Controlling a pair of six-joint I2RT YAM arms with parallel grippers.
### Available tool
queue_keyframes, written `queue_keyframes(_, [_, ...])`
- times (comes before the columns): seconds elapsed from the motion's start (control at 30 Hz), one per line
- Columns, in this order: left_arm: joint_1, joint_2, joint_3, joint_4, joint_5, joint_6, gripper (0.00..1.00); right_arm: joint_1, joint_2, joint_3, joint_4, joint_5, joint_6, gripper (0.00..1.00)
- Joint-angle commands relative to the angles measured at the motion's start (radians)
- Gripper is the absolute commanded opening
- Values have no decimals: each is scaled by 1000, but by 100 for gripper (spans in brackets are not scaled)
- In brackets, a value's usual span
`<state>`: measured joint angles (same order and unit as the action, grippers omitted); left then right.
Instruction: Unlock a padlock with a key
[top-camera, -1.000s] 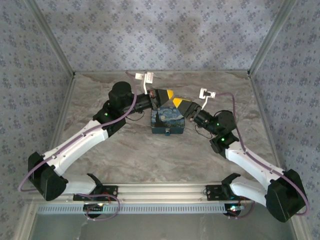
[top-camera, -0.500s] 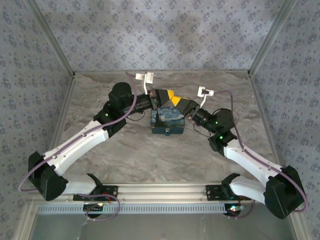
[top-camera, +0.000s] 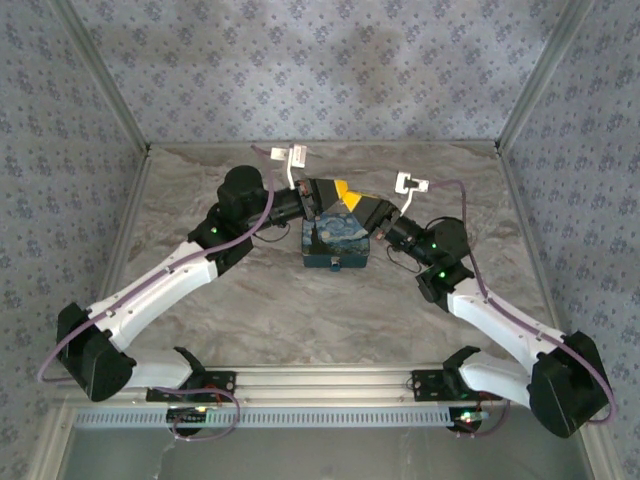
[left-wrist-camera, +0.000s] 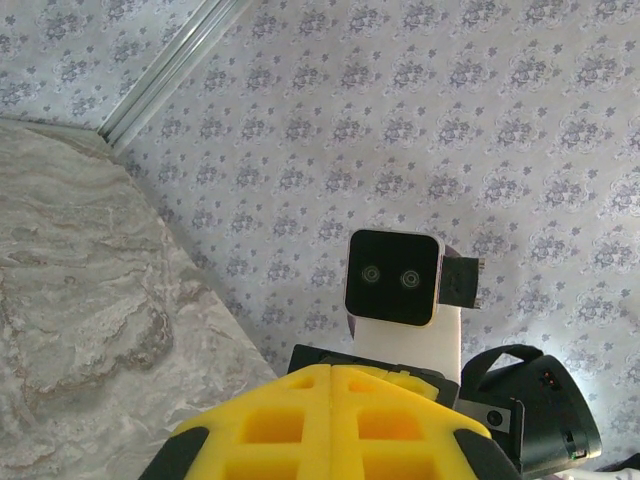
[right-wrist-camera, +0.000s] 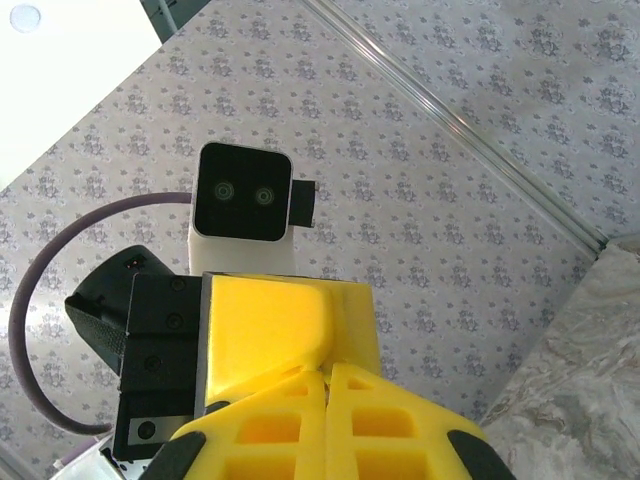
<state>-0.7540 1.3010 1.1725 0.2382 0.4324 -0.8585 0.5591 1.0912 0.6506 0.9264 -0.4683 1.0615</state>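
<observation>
Early stage by my read, nothing unlocked yet. Left claw (top-camera: 338, 190) and right claw (top-camera: 353, 205) are both fully closed with their yellow tips meeting. Can't tell if either pinches a key. Blue box (top-camera: 322, 240) sits directly under the tips. Padlock (top-camera: 335, 265) is possibly the small fitting on the box face, below the tips toward the bases. Left to do: insert key, turn, free shackle. Count: 2 arms, 2 claws, 1 box, 1 candidate lock.
</observation>
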Motion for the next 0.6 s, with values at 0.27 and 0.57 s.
queue_keyframes(0.27, [-8, -21, 4, 39, 19, -15, 0, -2, -57, 6, -14, 4, -51, 0])
queue_keyframes(0.57, [-8, -30, 3, 31, -1, -7, 0, -10, -94, 0, -69, 28, -58, 43])
